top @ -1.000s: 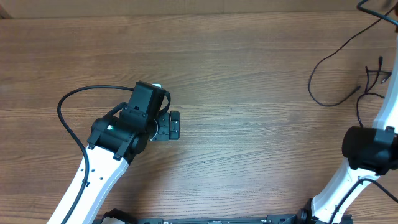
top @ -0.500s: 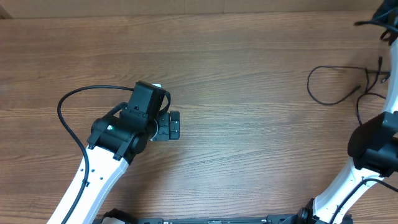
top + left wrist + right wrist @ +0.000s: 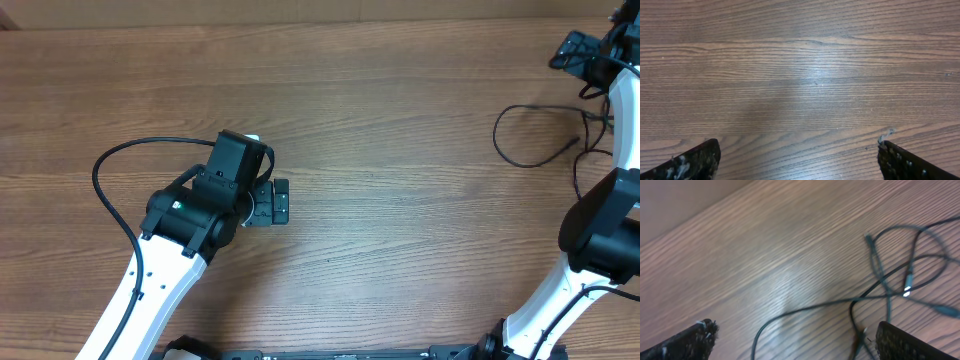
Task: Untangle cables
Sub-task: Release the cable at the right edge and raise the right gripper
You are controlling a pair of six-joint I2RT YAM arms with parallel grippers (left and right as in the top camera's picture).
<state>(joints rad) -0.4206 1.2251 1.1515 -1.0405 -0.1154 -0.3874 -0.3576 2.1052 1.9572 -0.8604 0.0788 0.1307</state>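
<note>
The cables [image 3: 498, 135] lie at the far right of the wooden table, one thin black cord in a flat loop and more strands crossing near the right arm. In the right wrist view the cables [image 3: 883, 294] cross in a tangle with a small silvery plug [image 3: 906, 291]. My right gripper [image 3: 578, 52] hangs open near the far right corner, above and beyond the loop; my right gripper [image 3: 795, 341] holds nothing, and one strand runs on the table below it. My left gripper [image 3: 284, 202] is open over bare wood at centre left, far from the cables. Between the tips of my left gripper [image 3: 799, 165] there is only tabletop.
The table's far edge [image 3: 300, 22] runs along the top of the overhead view. A thicker black arm wire [image 3: 100, 172] loops out to the left of the left arm. The right arm's white link [image 3: 590, 240] rises at the right edge.
My right gripper has opened and let go of the cord it held up. The arm came down near the far right corner, and the cord dropped into a flat loop. The left arm stayed still.
</note>
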